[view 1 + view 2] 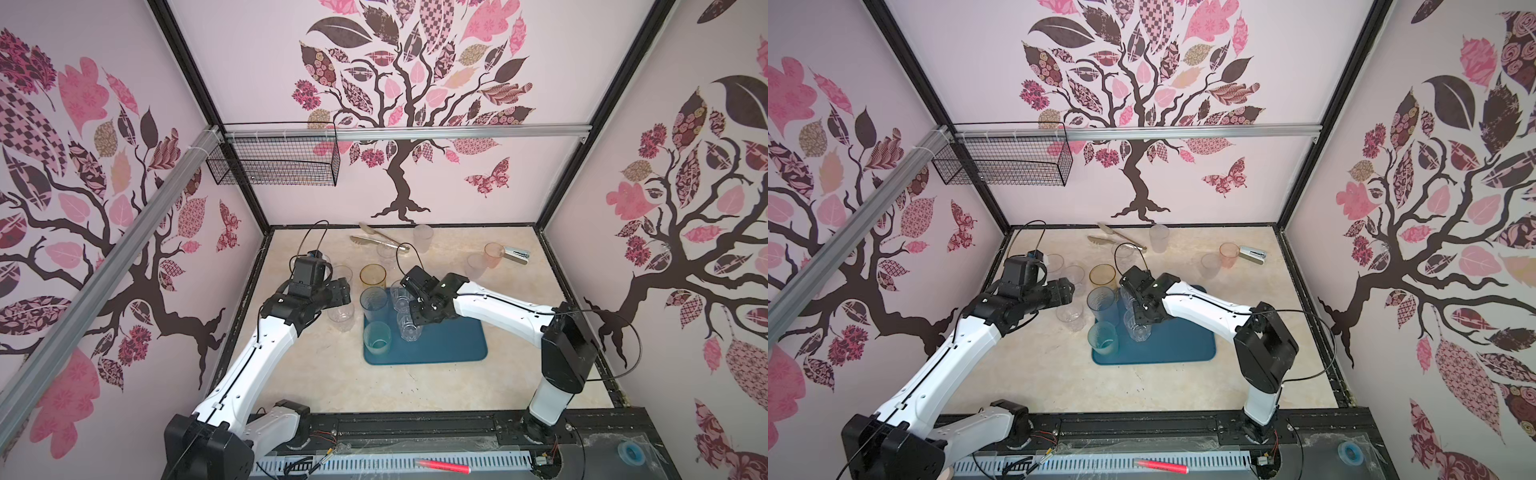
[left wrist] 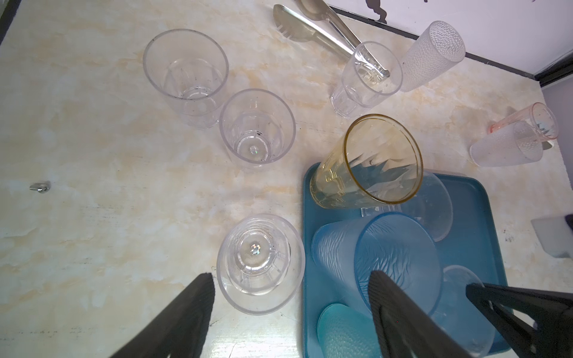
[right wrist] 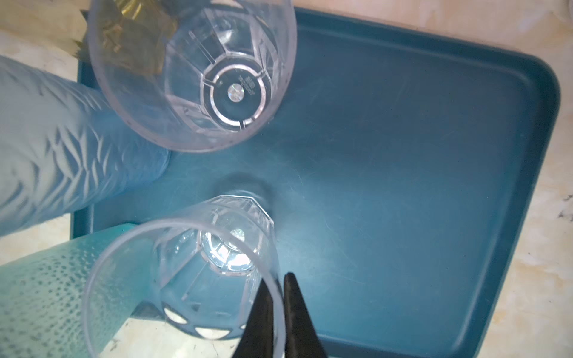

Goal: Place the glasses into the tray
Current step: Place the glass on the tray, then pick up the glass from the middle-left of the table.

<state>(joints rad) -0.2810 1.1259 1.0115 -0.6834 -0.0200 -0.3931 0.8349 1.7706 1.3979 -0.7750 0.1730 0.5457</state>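
Held glass (image 3: pixel 192 279): clear, faceted, upright, long axis vertical, mouth up. It's in the left half of the tray (image 3: pixel 403 186), near side. Can't tell whether its base touches the tray floor or hangs just above.

Right pincer (image 3: pixel 277 310) comes down on it from above, clamped narrow on the rim wall, 1 finger (image 3: pixel 259 319) inside and 1 outside. My read: release is a plain open-and-lift, and any sideways drag would tip it into the neighbours.

Neighbours are close:
- 2nd clear faceted glass (image 3: pixel 198 71), just beyond on the far side
- bluish frosted glass (image 1: pixel 374 303) and teal frosted glass (image 1: pixel 377 336), just left

Right half of the tray is bare. Amber glass (image 1: pixel 372 276) is at the tray's far left corner; on or off the rim, can't tell.

Left pincer (image 2: pixel 291 276) is wide and holds nothing. It's over a clear glass (image 2: pixel 260 263) that stands upright on the bench (image 2: pixel 93 155), just left of the tray. Left arm is nearer for that 1.
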